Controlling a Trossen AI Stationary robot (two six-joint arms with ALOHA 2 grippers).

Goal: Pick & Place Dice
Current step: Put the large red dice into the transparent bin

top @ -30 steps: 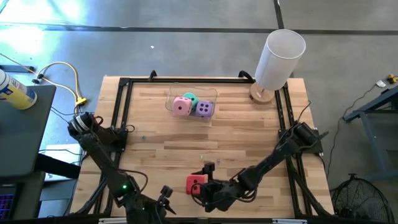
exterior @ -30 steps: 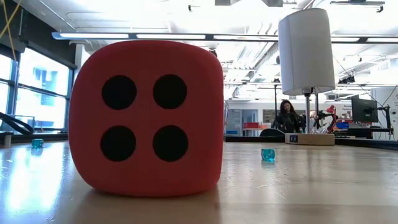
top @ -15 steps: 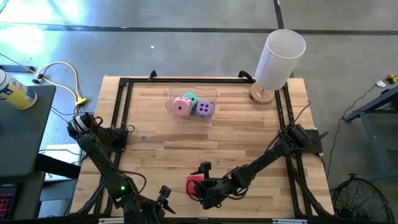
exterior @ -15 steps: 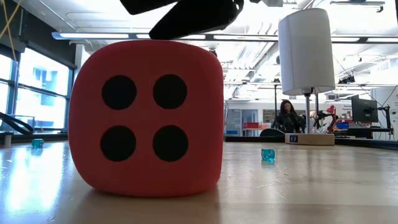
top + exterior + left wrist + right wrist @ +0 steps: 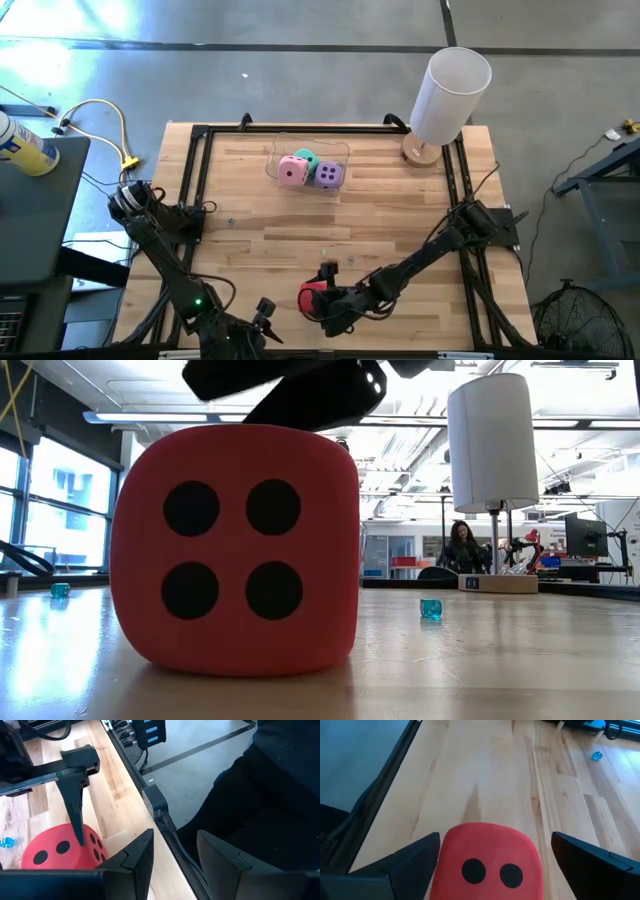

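Judging by the clear tray [image 5: 343,150], we are mostly done: pink die [image 5: 291,170], teal die [image 5: 306,156] and purple die [image 5: 328,176] sit inside. Well away from it, the red die [image 5: 488,857] lies between the right gripper's [image 5: 495,862] wide fingers, ungrasped. Left gripper [image 5: 172,857] waits beside, partly parted, empty.

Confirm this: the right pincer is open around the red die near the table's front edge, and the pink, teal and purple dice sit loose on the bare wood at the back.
One thing is wrong. The pink die, teal die and purple die sit inside a clear container, not loose on the wood; the high view shows it. The rest holds: the right pincer stands open around the red die.
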